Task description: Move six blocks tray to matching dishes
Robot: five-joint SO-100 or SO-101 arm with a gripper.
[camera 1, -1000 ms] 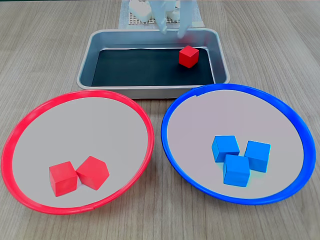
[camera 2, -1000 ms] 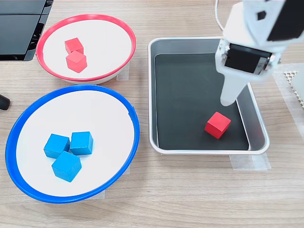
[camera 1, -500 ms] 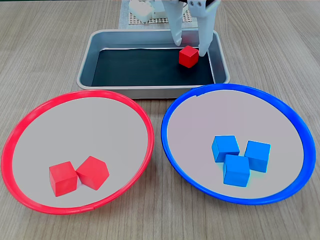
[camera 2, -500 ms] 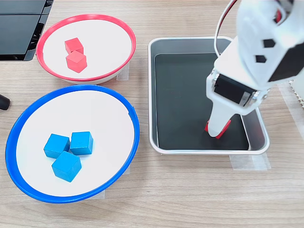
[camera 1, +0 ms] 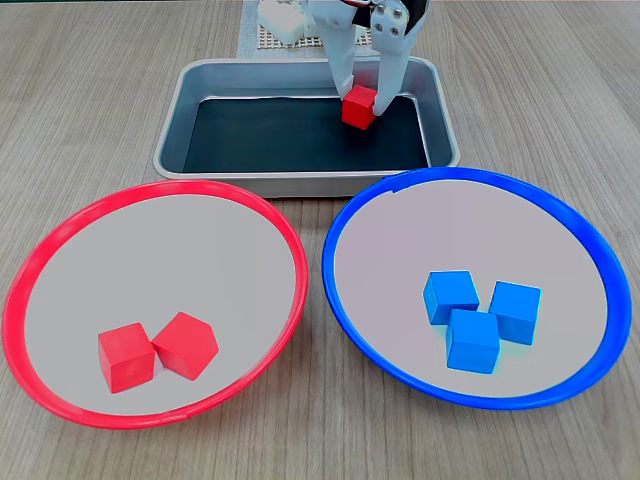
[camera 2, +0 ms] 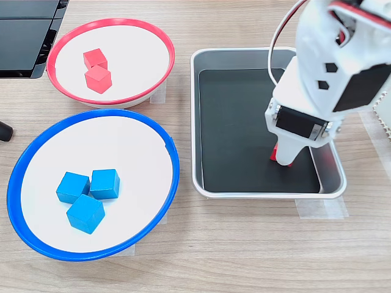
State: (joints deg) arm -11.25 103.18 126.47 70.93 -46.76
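Since the frame half a second before, the gripper (camera 1: 362, 103) had closed in on the last red cube (camera 1: 358, 107) and the cube had shifted a little leftward in the front fixed view. Its two white fingers (camera 1: 341, 70) pressed the cube's left and right faces, holding it. The cube sat at an angle, edges not parallel to the tray (camera 1: 196, 95) walls; being a cube, it had no long axis. It lay over the dark floor near the tray's far right part. In the other fixed view the arm covered most of it, leaving a red sliver (camera 2: 275, 151). Two red cubes (camera 1: 157, 351) rested touching in the red-rimmed dish (camera 1: 60, 232); three blue cubes (camera 1: 480, 316) clustered in the blue-rimmed dish (camera 1: 345, 225).
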